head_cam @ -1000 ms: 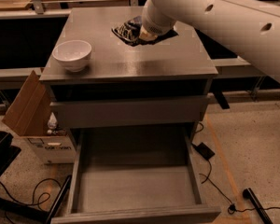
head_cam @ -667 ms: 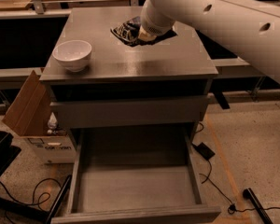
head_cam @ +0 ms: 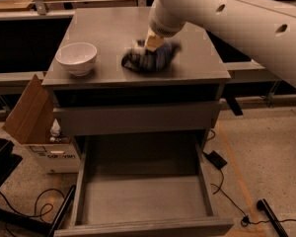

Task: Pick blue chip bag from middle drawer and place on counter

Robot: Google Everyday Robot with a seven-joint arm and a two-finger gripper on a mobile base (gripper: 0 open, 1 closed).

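Note:
The blue chip bag point(head_cam: 149, 59) is a dark crumpled foil bag, blurred, at the front middle of the counter point(head_cam: 108, 31), the cabinet's grey top. My gripper point(head_cam: 155, 43) hangs from the big white arm directly over the bag. The middle drawer point(head_cam: 138, 201) is pulled wide open below, its grey floor bare.
A white bowl point(head_cam: 77, 58) stands on the counter's front left. A closed taller drawer front point(head_cam: 138, 118) sits above the open drawer. An open cardboard box point(head_cam: 34, 127) stands on the floor at the left. Cables and a black adapter point(head_cam: 217, 159) lie on the floor at the right.
The bag has come down from just under the arm's wrist to the front middle of the counter. The arm itself has barely shifted.

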